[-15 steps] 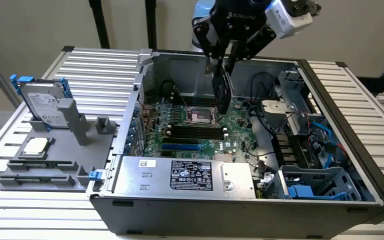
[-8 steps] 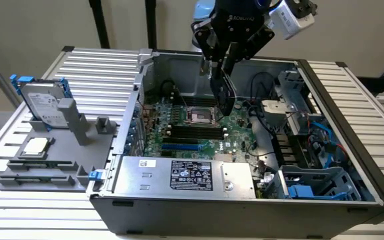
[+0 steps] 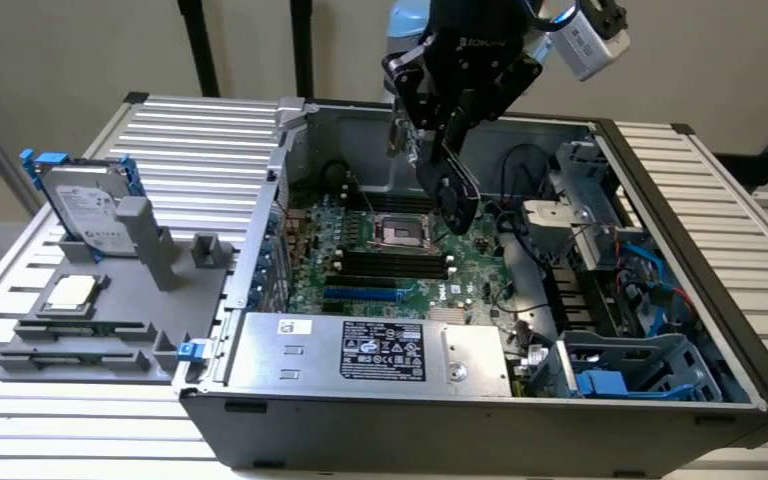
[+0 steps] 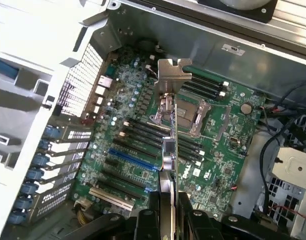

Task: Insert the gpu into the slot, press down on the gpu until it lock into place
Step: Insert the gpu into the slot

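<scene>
At the front of the open computer case (image 3: pixel 491 425) on the slatted surface (image 3: pixel 724 190) lies the silver power-supply box (image 3: pixel 371 350). Just behind it the blue slot (image 3: pixel 361 294) sits on the green motherboard (image 3: pixel 307 270), in front of the black memory slots (image 3: pixel 391 262) and the square CPU socket (image 3: pixel 400 232). Farther back, above the board and apart from the slot, the gpu (image 3: pixel 460 200) hangs tilted, clamped at its upper end in the claw (image 3: pixel 440 160); in the wrist view the claw (image 4: pixel 167 205) pinches the card edge-on, its metal bracket (image 4: pixel 172 75) at the far end.
</scene>
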Motion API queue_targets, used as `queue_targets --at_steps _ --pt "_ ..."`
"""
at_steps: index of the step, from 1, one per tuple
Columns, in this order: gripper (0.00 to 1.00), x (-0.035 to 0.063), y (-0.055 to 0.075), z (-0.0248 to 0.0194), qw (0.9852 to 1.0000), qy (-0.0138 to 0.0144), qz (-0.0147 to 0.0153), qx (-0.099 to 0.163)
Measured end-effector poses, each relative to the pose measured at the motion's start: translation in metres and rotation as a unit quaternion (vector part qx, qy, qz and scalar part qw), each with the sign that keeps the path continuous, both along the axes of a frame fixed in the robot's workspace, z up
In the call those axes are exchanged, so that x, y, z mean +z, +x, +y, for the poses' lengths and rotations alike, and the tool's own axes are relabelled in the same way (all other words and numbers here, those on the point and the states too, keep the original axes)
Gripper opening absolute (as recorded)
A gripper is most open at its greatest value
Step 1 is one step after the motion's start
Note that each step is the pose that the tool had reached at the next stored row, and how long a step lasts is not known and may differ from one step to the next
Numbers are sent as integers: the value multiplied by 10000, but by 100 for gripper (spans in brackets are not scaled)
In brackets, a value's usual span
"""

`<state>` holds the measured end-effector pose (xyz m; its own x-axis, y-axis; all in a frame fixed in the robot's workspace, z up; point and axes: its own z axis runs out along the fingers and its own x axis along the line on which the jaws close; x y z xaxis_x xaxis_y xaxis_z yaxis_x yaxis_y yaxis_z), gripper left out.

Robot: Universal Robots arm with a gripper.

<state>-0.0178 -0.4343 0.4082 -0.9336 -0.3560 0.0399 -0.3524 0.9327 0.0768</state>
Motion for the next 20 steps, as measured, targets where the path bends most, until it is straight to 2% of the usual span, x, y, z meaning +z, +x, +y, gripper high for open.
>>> queue_targets --at_steps 5,10,15,18,20 --pt "26 -25 0 0 9990 0 0 452" --pt "26 -55 0 0 9959 -1 0 907" --pt "26 -100 0 0 9907 0 -1 1361" --pt "26 -136 0 0 9867 -1 -6 1628" --pt "26 -162 0 0 9834 -2 -11 1813"
